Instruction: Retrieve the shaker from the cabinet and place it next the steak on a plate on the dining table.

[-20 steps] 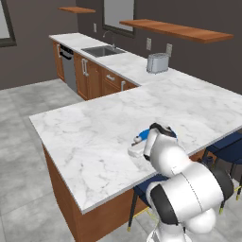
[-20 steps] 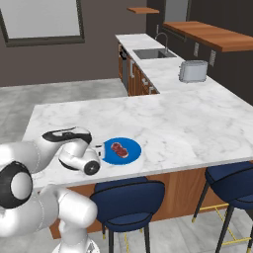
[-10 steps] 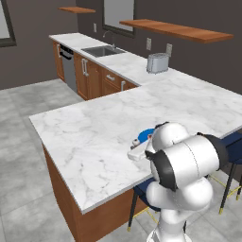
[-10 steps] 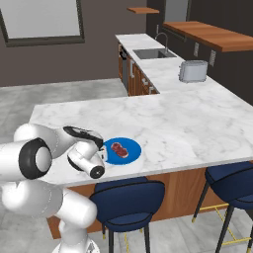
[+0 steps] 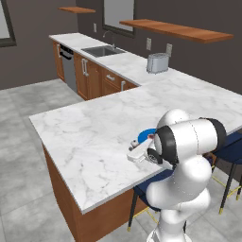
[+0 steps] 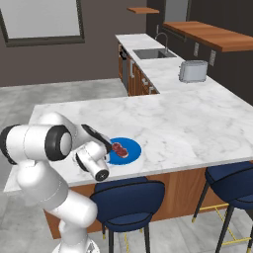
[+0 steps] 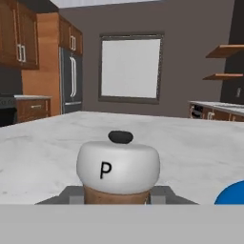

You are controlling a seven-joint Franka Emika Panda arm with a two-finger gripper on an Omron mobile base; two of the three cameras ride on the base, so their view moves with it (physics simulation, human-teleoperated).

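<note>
Much of what you need is hidden. In the left base view the arm's bulky white joints cover most of the blue plate (image 5: pixel 145 135); you see just a sliver of its rim, and only the small top of the shaker. In the right base view the hand hangs low at the near edge of the dining table (image 6: pixel 188 123), just beside the plate (image 6: pixel 129 153), and the steak (image 6: pixel 119 149) lies on the plate's left half, next to the wrist. The fingers themselves are blocked by the hand there, so you can't make out what they carry.

The hand view gives you the shaker (image 7: pixel 118 170). It stands upright, long axis vertical, pale rounded top up with a dark knob on its crown and a black letter P facing the camera. The brown wooden body is cut off just below the cap, so you can't tell whether its base rests on the marble. A blue curve of the plate (image 7: pixel 232 194) shows at the lower right, close beside it.

The gripper (image 7: pixel 117 194) shows as two grey tips flanking the shaker's body at either side; whether they press on the wood or stand slightly off it, you cannot tell.
</note>
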